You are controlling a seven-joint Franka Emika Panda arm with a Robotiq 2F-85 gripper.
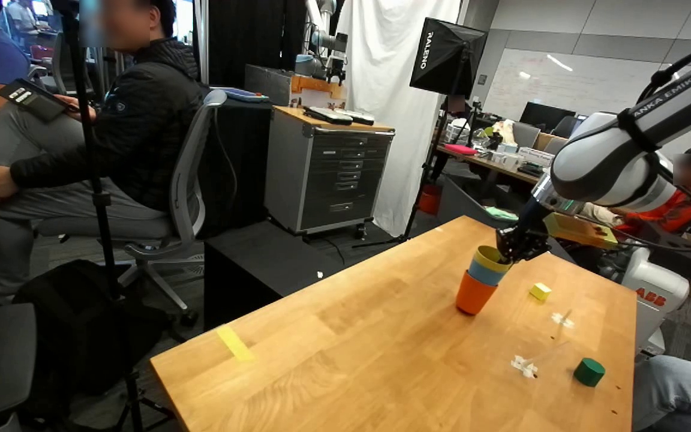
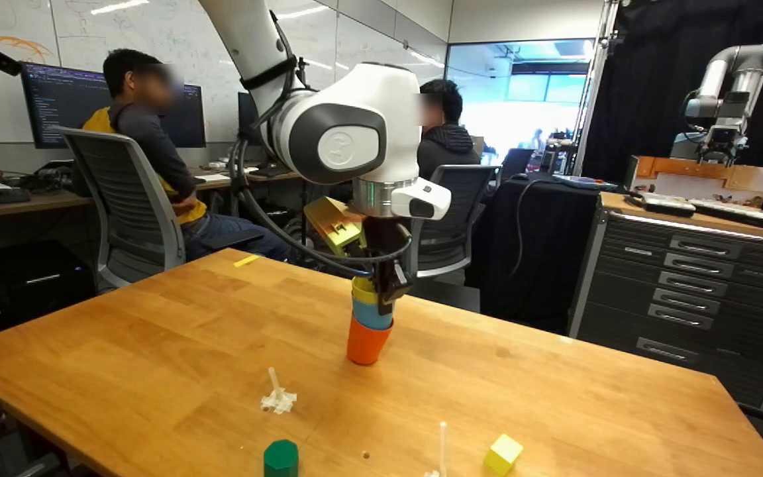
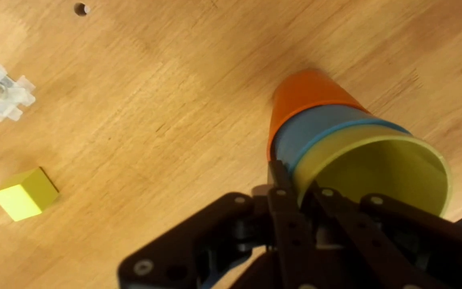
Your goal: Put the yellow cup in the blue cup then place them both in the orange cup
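in the hand [image 3: 297,176], yellow cup [image 3: 393,170], pinched

In an exterior view, the window [image 2: 519,99] right of upper centre was overexposed. In the wrist view, the gripper [image 3: 299,185] at the bottom was dark and slightly blurred.

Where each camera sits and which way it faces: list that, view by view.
In an exterior view: apart from the arm, looking down across the table toward the cabinet; the arm reaches in from the right.
In an exterior view: apart from the arm, green block in the foreground, looking toward the whiteboard; the arm reaches in from the top.
Wrist view: on the arm, looking down at the yellow cup; gripper at the bottom.
Both exterior views share cabinet and green block.
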